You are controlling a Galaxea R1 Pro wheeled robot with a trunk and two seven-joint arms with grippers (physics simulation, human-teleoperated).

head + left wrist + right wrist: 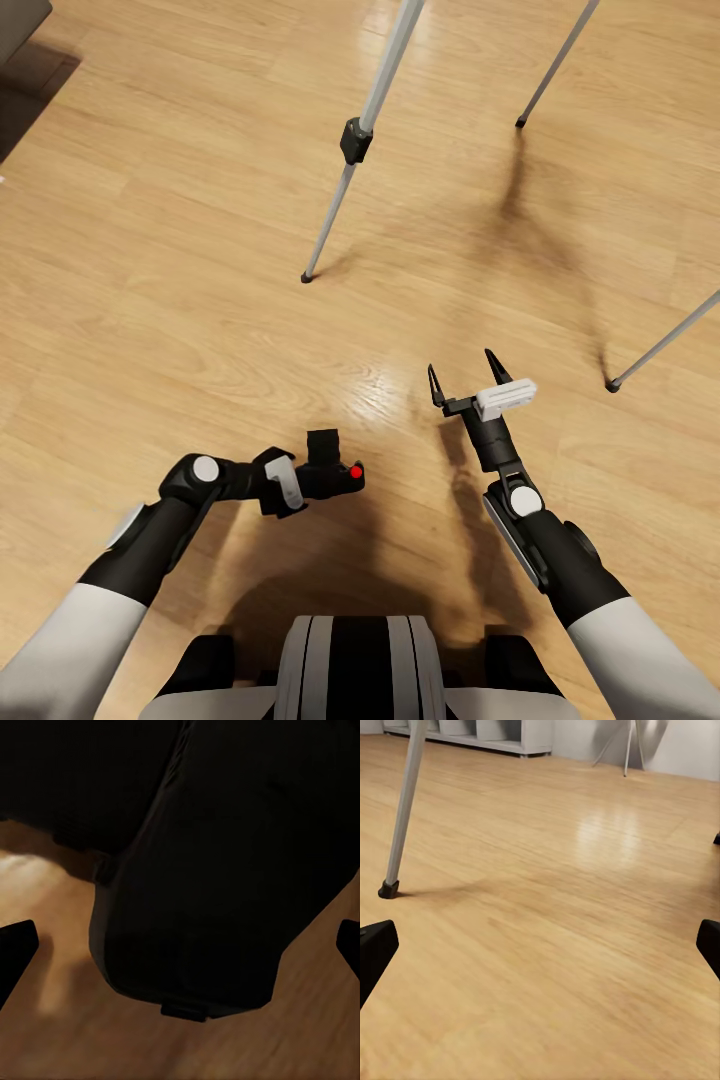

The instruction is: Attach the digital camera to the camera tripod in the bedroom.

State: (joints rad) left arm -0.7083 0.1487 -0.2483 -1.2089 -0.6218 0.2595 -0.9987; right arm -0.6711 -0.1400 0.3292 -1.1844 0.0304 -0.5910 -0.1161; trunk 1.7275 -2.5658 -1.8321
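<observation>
1. With the camera [330, 470] at our left gripper [300, 485], we see it low in front of the robot's trunk, above the wooden floor [150, 300]; the jaws are spread wide around the camera body, with the red button [355, 471] facing up toward the head view.
2. In the left wrist view the camera [217, 870] is a big dark mass between the finger tips, with a gap on either side, so we judge there is no grip on it yet.
3. Our right gripper [468, 375] hangs over the floor with its jaws spread wide and nothing between them.
4. We see three silver legs of the tripod [365, 130] ahead; its near foot [308, 276] stands well apart from the camera, and the head of the tripod is out of frame above.
5. We judge the camera to be rigid, fairly light and smooth-shelled, so it could twist in a two-finger pinch; the body is the sound place to hold, never the lens barrel.
6. We judge the tripod to be tall and light on thin legs, so a push could tip it; the free right gripper could steady a leg near the black joint [355, 140].
</observation>
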